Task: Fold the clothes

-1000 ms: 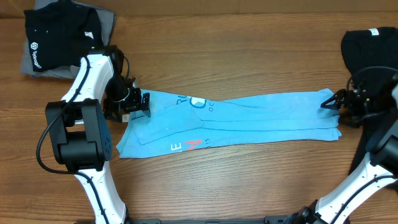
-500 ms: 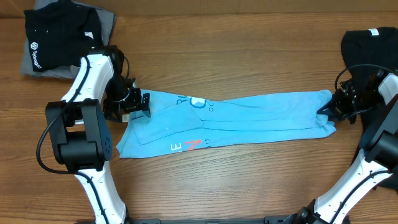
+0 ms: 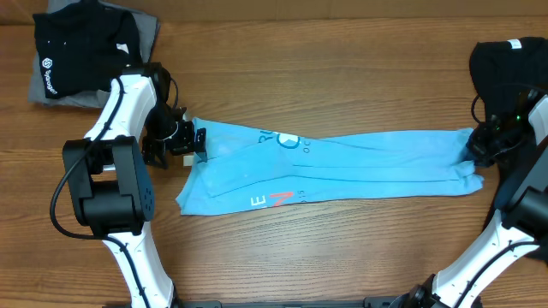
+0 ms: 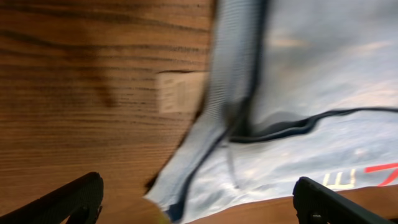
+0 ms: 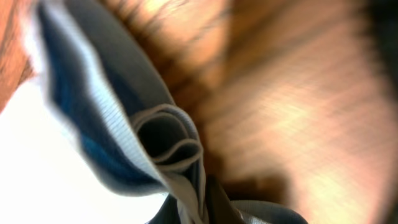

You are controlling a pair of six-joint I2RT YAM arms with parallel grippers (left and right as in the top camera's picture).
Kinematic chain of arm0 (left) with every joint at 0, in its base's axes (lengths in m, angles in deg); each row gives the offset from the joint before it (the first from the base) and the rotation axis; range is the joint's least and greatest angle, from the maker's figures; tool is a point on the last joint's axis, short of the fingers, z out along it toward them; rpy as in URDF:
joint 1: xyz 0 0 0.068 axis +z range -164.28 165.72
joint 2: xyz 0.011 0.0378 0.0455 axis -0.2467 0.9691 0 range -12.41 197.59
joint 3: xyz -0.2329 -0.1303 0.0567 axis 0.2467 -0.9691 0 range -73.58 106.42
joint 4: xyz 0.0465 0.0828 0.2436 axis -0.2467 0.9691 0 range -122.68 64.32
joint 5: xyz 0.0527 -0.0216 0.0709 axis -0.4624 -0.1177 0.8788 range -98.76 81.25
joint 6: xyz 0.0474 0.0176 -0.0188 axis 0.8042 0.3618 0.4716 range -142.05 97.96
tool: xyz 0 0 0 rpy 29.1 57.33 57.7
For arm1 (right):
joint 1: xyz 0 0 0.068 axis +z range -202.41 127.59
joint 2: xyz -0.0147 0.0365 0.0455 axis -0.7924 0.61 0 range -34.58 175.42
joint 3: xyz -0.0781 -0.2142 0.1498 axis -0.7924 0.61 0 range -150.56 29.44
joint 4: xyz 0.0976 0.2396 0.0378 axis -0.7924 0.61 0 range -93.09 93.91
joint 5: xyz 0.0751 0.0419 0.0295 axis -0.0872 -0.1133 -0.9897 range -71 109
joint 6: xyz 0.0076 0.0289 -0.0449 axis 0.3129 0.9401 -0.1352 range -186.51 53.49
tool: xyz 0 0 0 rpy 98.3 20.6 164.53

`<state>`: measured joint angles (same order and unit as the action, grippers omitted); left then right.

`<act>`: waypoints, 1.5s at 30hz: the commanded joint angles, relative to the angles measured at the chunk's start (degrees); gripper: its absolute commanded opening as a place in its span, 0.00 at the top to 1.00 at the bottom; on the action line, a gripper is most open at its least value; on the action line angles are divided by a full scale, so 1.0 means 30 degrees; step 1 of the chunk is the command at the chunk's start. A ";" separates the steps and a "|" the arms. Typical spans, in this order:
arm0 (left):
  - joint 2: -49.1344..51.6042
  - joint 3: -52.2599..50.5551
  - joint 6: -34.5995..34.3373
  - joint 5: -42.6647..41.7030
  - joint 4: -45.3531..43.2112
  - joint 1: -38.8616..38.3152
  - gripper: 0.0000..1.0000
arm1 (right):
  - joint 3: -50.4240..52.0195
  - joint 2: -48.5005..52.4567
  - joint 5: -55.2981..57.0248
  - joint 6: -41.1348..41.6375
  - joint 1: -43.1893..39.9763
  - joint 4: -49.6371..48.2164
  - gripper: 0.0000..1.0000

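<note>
1. Overhead: you've got the light blue T-shirt (image 3: 342, 167) in a long narrow band, folded lengthwise, across the middle of the table (image 3: 342, 68).
2. Print faces up near its left end: dark teal text and a white patch (image 3: 287, 141) by the upper edge, red-and-white lettering (image 3: 276, 199) by the lower edge.
3. Cloth shows long creases. The left end is wider, the right end drawn to a bunch.
4. Your left gripper (image 3: 195, 144) sits at the shirt's left edge with its fingers spread wide, holding nothing. Left wrist view: both fingertips (image 4: 68, 199) straddle the hem, and a pale label (image 4: 177, 92) lies on the wood.
5. Your right gripper (image 3: 476, 154) is pinched together on the shirt's right end. Right wrist view is blurred and shows gathered hem folds (image 5: 168, 143).
6. Black shirt on grey shirt (image 3: 147, 30) at far left corner; black shirt pile (image 3: 505, 64) at far right.
</note>
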<state>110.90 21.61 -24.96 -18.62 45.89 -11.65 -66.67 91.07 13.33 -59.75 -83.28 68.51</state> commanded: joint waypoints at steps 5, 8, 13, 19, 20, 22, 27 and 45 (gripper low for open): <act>-0.0663 0.0328 -0.0189 -0.0240 0.0087 -0.0022 0.00 | -0.0335 -0.3701 0.2353 0.2375 0.1749 0.0109 0.96; -0.0663 0.0328 -0.0350 -0.0233 0.0087 -0.0022 0.00 | -0.0335 -0.4546 0.2375 0.2404 0.3279 0.0408 0.96; -0.0663 0.0328 -0.0488 -0.0233 0.0080 -0.0022 0.00 | -0.0306 -0.4874 0.2353 0.2448 0.6521 0.1384 0.96; -0.0663 0.0328 -0.0474 -0.0233 0.0087 -0.0022 0.00 | -0.0219 -0.4874 0.1588 0.2834 0.9209 0.2375 0.96; -0.0663 0.0328 -0.0474 -0.0233 0.0087 -0.0022 0.00 | -0.0219 -0.4874 0.1406 0.2834 0.9632 0.2484 0.96; -0.0663 0.0328 -0.0474 -0.0233 0.0080 -0.0022 0.00 | -0.0182 -0.4874 0.0787 0.2820 1.0418 0.2543 0.96; -0.0663 0.0328 -0.0474 -0.0233 0.0109 -0.0022 0.00 | 0.0372 -0.4874 -0.0051 0.2827 1.1876 0.2382 0.96; -0.0663 0.0328 -0.0474 -0.0233 0.0211 -0.0022 0.00 | 0.4029 -0.4874 -0.2426 0.2820 1.4185 -0.0743 0.36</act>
<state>110.90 21.61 -25.16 -18.62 46.37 -11.65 -55.55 77.87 7.49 -51.20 -41.34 66.65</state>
